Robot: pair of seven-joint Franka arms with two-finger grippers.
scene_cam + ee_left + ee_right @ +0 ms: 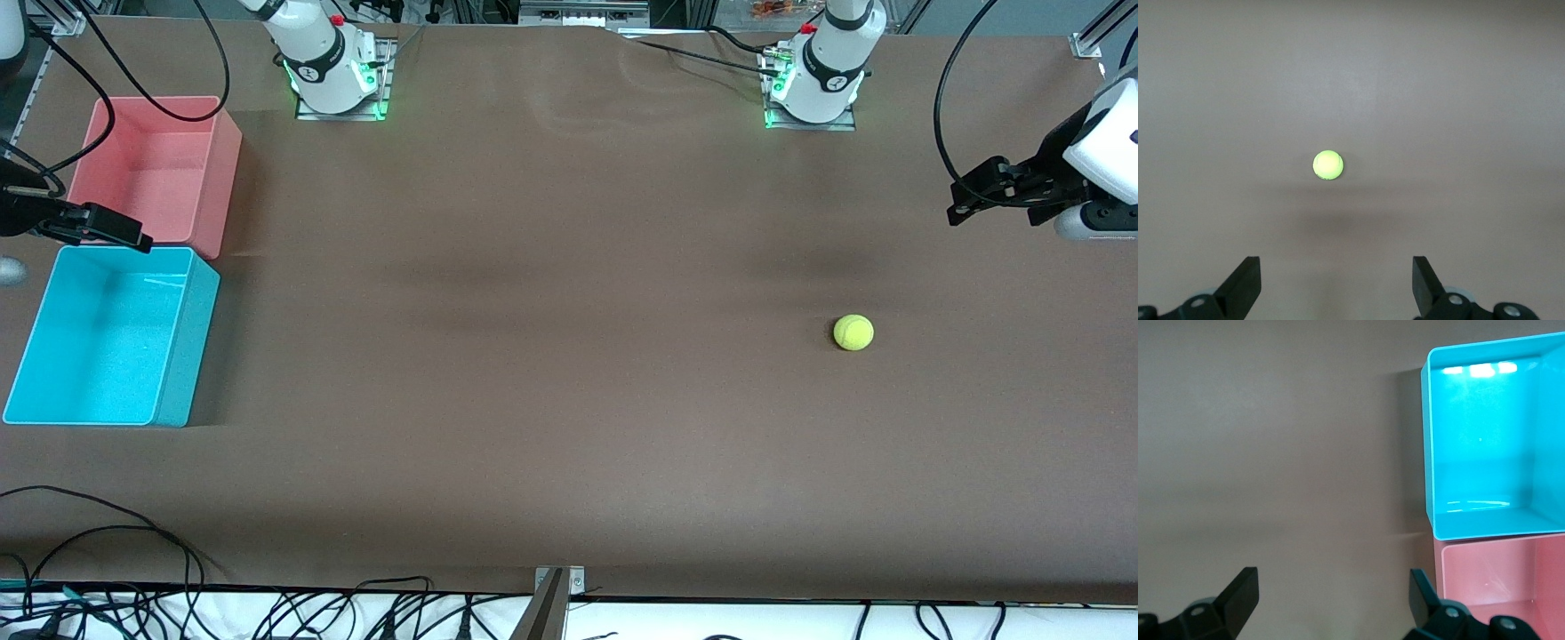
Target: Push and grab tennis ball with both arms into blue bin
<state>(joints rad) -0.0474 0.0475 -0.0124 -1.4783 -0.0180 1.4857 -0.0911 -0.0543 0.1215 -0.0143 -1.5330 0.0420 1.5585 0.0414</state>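
Now the tennis ball (pixel 853 332) sits on the surface near the left arm's end, w/ left gripper (pixel 965 203) up close by, jaws apart. Right gripper (pixel 133 238) hangs over the blue bin (pixel 178 356), jaws apart too.

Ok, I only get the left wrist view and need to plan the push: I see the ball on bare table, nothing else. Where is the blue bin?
Observer: The blue bin sits at the right arm's end of the table; the tennis ball lies toward the left arm's end.
Operator: Anything beside the bin?
Observer: A pink bin touches it, farther from the front camera.
Operator: And the right tool?
Observer: The right tool hangs open over the edge where both bins meet. The left tool is open too, holding nothing.
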